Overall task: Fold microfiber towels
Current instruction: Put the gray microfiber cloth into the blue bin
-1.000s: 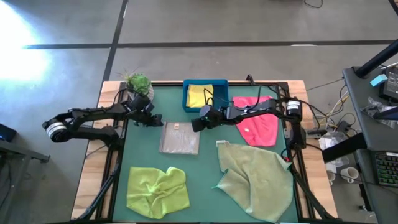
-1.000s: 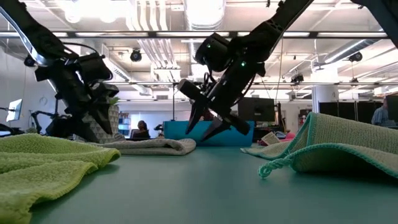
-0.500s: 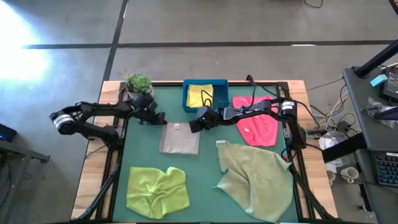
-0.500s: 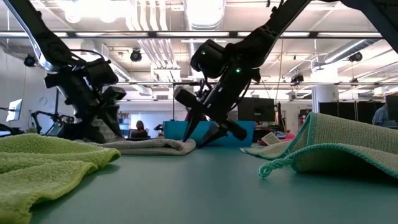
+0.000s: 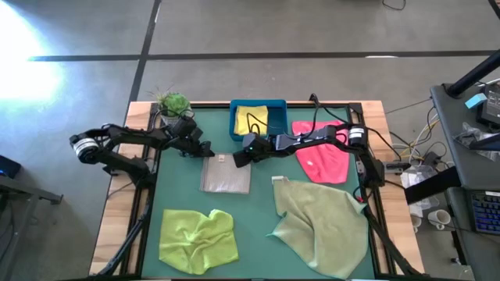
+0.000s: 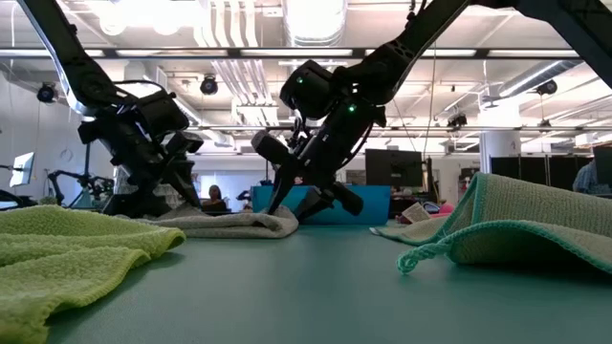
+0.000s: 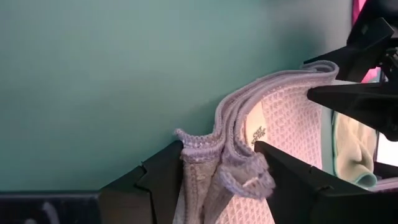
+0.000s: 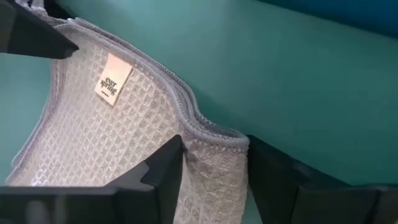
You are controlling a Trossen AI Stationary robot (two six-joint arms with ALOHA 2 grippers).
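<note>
Folded grey towel (image 5: pixel 226 172) flat on the green table (image 5: pixel 258 234), just below and left of centre of the high frame, white label (image 5: pixel 223 158) up near its far edge. Left gripper (image 5: pixel 206 150) at the towel's upper-left corner, right gripper (image 5: pixel 236 156) at its upper-right corner, both low over the mat. From the left wrist: fingers (image 7: pixel 163 177) spread either side of the bunched corner of layered grey weave (image 7: pixel 224 162), jaws open around the cloth, not clamped tight. From the right wrist: fingers (image 8: pixel 163 167) likewise straddling the other corner (image 8: pixel 211 149), edge of the fold lifted slightly between them, jaws apart, the tag (image 8: pixel 113 82) readable beyond.

From table height: both grippers (image 6: pixel 182 186) (image 6: pixel 301 186) angled down onto the grey fold (image 6: pixel 234 223) at centre left of the frame.

Lime towel (image 5: pixel 198 240) crumpled at lower left of the high frame; large sage towel (image 5: pixel 324 226) spread unevenly at lower right, one corner folded in. Pink towel (image 5: pixel 324 156) at upper right, partly beneath the right arm. Yellow towel (image 5: pixel 251 119) inside the blue tray (image 5: pixel 234 129) at top centre. Small potted plant (image 5: pixel 173 103) at the table's upper-left corner, beside the left arm.
</note>
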